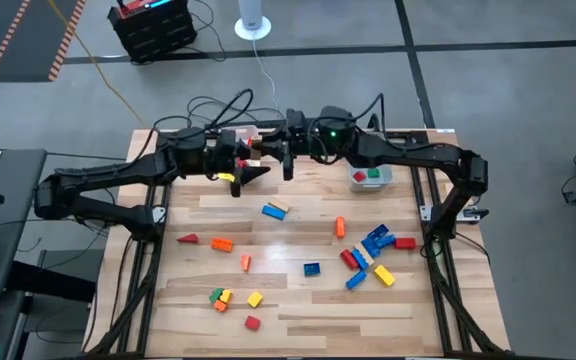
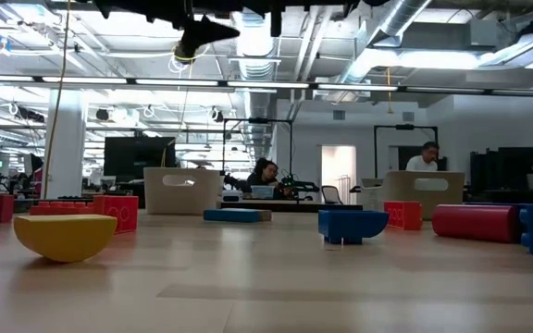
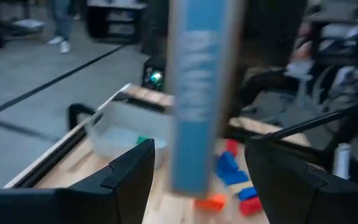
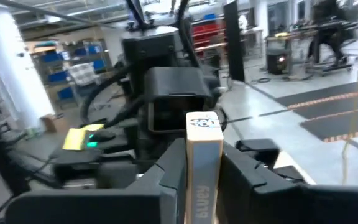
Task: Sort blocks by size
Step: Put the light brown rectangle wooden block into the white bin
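Note:
Several blocks lie scattered on the wooden table (image 1: 298,300), among them a blue one (image 1: 311,268) and a cluster at the right (image 1: 373,245). High over the table's far middle, my two grippers face each other. My right gripper (image 4: 202,180) (image 1: 288,160) is shut on a thin bar, tan on its edge (image 4: 202,149) and blue on its face (image 3: 194,93). My left gripper (image 3: 201,180) (image 1: 251,170) stands open. Its two fingers are on either side of that bar, with a gap showing on each side. My right gripper pinches the tan-and-blue bar between its two fingers, which lie on the bar's two broad faces (image 4: 202,193). The bar's free end (image 4: 202,122) sticks out past the fingertips. The bar is lifted clear, high above the table.
A clear bin (image 1: 371,178) (image 3: 114,134) with a red and a green block stands at the far right. At table height I see a yellow block (image 2: 63,236), a blue one (image 2: 352,225) and a red one (image 2: 475,222). People sit at desks (image 2: 265,176) behind the table.

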